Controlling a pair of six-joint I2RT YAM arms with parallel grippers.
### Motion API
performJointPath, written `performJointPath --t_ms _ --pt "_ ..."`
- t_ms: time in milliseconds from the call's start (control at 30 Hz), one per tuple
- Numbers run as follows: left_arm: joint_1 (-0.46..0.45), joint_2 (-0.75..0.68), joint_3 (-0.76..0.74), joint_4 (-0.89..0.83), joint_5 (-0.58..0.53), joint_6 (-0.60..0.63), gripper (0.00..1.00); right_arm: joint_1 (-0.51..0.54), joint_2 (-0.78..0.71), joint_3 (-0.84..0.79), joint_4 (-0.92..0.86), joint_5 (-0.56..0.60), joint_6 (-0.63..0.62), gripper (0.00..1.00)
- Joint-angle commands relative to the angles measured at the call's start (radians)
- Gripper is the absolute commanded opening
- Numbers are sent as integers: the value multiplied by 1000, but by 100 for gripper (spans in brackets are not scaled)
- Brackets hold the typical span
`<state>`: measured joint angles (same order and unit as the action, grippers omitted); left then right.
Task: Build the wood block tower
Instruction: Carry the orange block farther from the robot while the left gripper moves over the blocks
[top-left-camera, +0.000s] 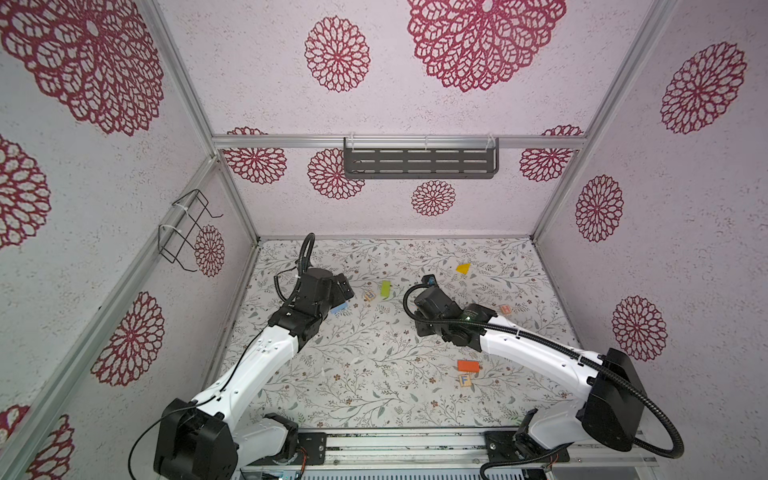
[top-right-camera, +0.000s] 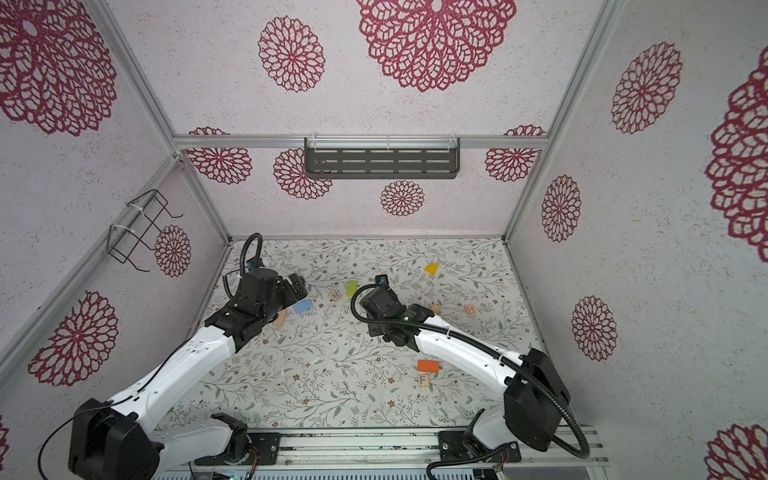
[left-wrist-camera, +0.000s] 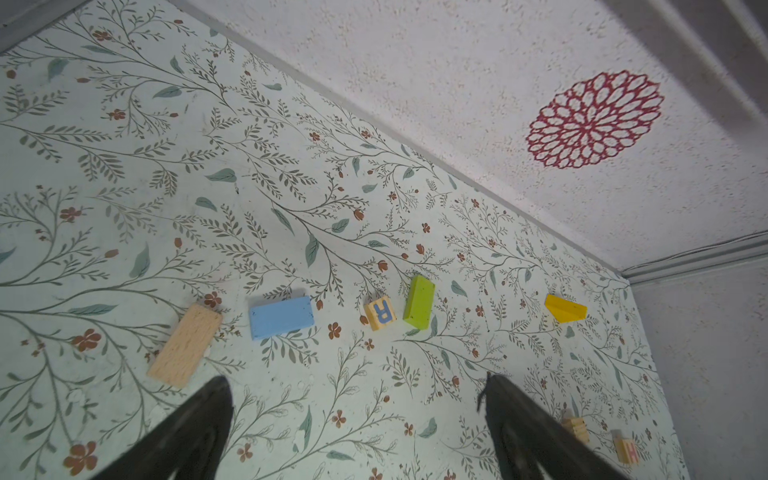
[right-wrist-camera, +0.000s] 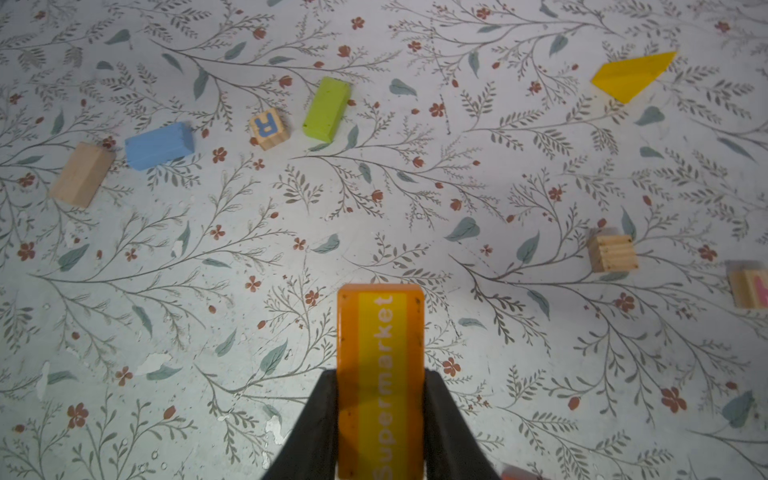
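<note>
No wood block tower shows in any view; the wood blocks lie singly on the floral tabletop. My right gripper is shut on an orange block with a yellow "Supermarket" stripe, held above the table's middle. My left gripper hangs open and empty near a blue block and a tan block. Past these lie an R cube, a lime-green block and a yellow wedge. In both top views the right wrist covers its own fingers.
A red-orange block and an F cube lie front right under the right arm. A plain wood cube and an H cube sit to the right. Walls close the back and both sides.
</note>
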<state>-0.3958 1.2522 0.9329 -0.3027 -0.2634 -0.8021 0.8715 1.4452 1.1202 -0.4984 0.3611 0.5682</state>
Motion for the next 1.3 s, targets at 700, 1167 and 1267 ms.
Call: performJointPath --t_ms 700,1167,1267 --pt "-42 95 -83 -15 -32 4 97 -91 256 27 91 -73 104 17" --pt "-41 167 -60 -24 -29 37 97 -121 367 74 95 -106 103 17" --pt "-41 185 -57 -18 -27 41 97 -127 384 83 89 -110 104 17"
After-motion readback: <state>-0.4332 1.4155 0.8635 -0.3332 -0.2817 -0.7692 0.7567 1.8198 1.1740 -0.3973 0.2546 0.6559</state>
